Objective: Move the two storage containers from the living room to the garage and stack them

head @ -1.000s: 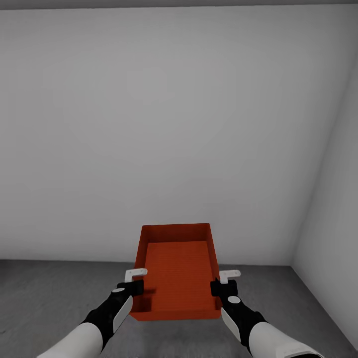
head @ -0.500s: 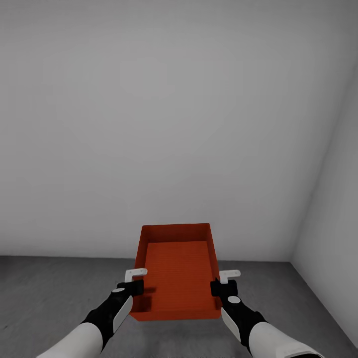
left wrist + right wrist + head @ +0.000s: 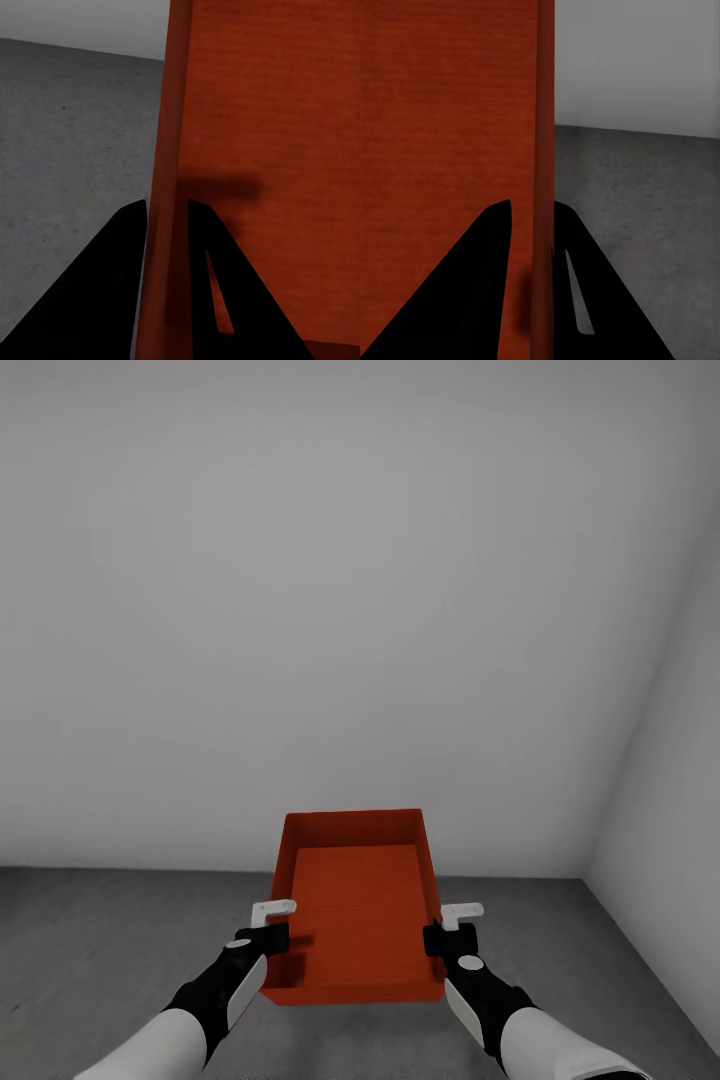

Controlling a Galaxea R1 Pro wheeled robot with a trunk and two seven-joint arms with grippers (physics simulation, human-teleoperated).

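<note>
Left gripper pinches the left side wall of the storage container, one black finger outside the wall, the other finger inside the bin, jaws closed down to wall thickness. Same on the other side: right gripper clamps the right side wall, inner finger against the orange inside face, outer finger beyond the rim edge. In the head view both grippers sit toward the near end of the container, opposite each other, small white brackets sticking out sideways just ahead of each. Black wrists run back into white forearms below the near corners of the container. Container is orange-red, open top, nothing inside, long axis pointing away from the robot, roughly level, held up in the air with a faint shadow on the floor beneath its near end. Only one container shows. Under and around the container is dark grey mottled concrete floor, also showing past the container wall in the left wrist view and in the right wrist view. Beyond the far end of the container stands a plain pale grey wall, meeting the floor in a straight line. To the right of the container a second pale wall comes in at an angle, forming a room corner past the container's far right.
</note>
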